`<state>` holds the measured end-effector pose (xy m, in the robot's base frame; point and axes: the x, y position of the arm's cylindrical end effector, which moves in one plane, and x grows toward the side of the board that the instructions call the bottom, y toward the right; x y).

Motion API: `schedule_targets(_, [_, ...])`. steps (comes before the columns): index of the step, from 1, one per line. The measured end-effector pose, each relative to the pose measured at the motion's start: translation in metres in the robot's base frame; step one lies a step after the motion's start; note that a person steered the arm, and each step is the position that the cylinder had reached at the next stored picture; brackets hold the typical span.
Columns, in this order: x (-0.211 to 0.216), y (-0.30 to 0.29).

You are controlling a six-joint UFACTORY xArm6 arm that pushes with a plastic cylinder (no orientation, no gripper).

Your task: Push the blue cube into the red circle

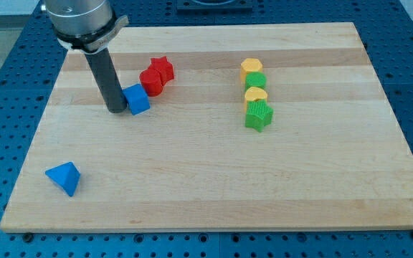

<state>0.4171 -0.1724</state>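
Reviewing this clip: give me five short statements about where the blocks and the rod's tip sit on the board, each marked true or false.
1. My tip is at the view's left of the blue cube. True.
2. The red circle lies at the view's bottom left. False: the blue triangular block lies there.
3. The red star adjoins the red circle. True.
4. The green star is the topmost block of the right column. False: a yellow block is.
5. The blue cube is left of my tip. False: right.

A robotics lab, by the look of it: a wooden board point(214, 186) sits on a blue perforated bench point(6, 79), under a mounted metal arm point(81, 18).
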Motion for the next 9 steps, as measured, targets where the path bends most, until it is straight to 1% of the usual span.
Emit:
schedule_targets(2, [0.015, 0.009])
schedule_targets(5, [0.015, 0.01])
schedule_targets(7, [0.004, 0.01])
schedule_targets(9, [0.004, 0.027])
